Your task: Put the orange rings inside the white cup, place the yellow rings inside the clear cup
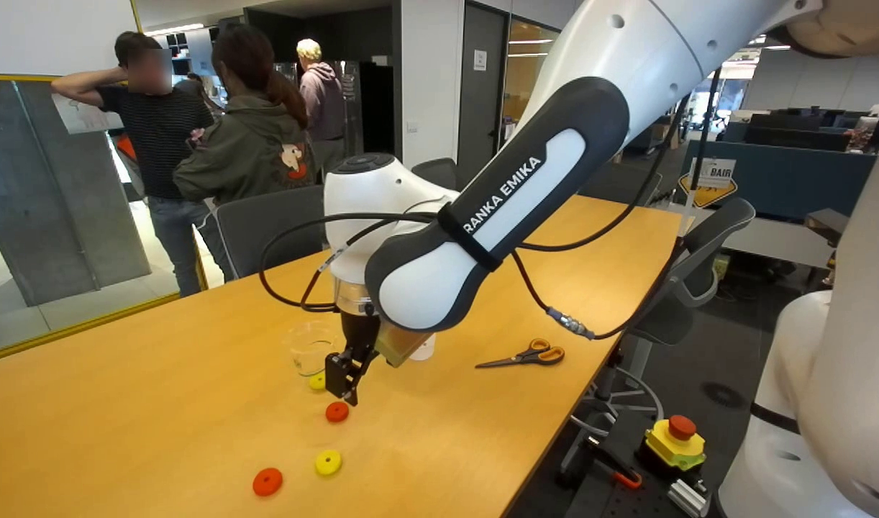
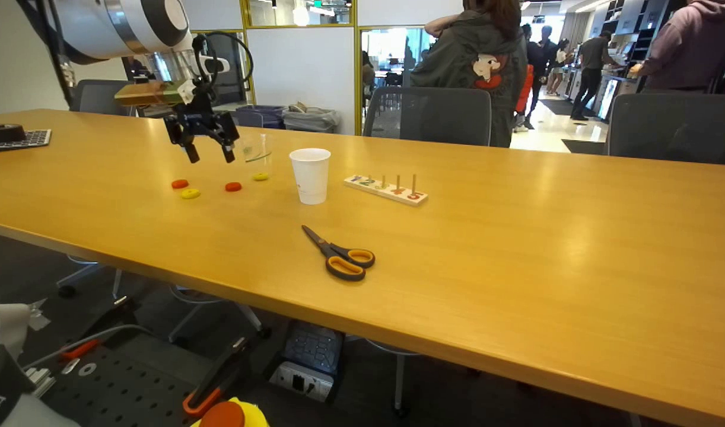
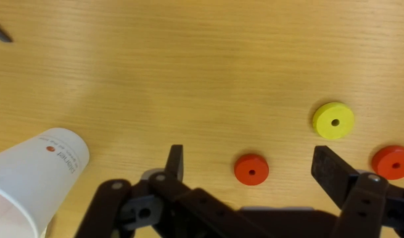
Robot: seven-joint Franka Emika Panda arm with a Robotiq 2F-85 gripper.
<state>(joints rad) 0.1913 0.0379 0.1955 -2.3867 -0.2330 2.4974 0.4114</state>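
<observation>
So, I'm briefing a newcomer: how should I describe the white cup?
On the long wooden table, find the scissors. In an exterior view, the white cup stands beyond their tip, between the clear cup and a peg board; unlike the clear one, it is opaque.

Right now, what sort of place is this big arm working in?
Probably an office, perhaps one with a lab, though I can't be sure. Office-style chairs stand along a long table, and in the background there is a blue partition like those around desks.
</observation>
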